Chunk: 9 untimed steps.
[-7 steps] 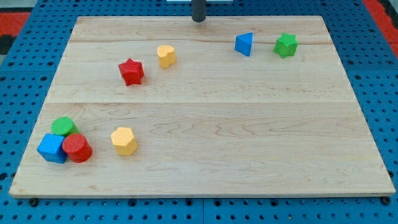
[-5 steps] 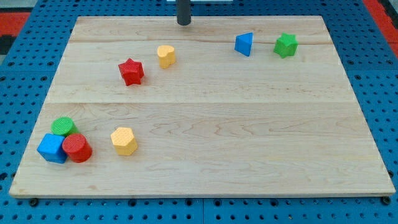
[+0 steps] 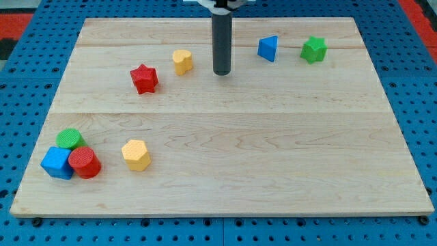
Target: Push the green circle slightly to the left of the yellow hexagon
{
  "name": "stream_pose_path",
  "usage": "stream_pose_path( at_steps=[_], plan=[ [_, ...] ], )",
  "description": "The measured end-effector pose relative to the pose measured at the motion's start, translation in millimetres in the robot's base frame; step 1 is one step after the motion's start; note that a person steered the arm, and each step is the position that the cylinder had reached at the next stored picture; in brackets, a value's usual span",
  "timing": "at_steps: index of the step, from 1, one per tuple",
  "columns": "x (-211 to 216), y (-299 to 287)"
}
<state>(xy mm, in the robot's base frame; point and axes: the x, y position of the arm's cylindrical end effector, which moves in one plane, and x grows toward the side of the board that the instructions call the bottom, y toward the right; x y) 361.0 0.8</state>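
The green circle (image 3: 68,139) sits near the board's bottom left corner, touching a red circle (image 3: 85,162) and a blue cube (image 3: 57,162). The yellow hexagon (image 3: 136,154) lies to the right of that cluster, apart from it. My tip (image 3: 221,72) is on the upper middle of the board, far up and right of the green circle, just right of a small yellow block (image 3: 181,61).
A red star (image 3: 144,78) lies left of the small yellow block. A blue triangle (image 3: 268,48) and a green star (image 3: 314,49) lie at the upper right. The wooden board (image 3: 273,150) rests on a blue pegboard.
My tip has moved from the board's top edge down toward the view's bottom, onto the board beside the small yellow block. No block has moved.
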Motion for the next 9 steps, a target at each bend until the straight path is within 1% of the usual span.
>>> stream_pose_path(
  at_steps=[1,2,3,4,5,6,7,8,9],
  plan=[
    [38.7,-76.9],
    [41.3,-202.3],
    [70.7,-259.8],
    [124.6,-259.8],
    [148.3,-252.5],
    [147.9,-234.9],
    [148.2,-201.6],
    [153.1,-201.6],
    [164.4,-218.4]
  ],
)
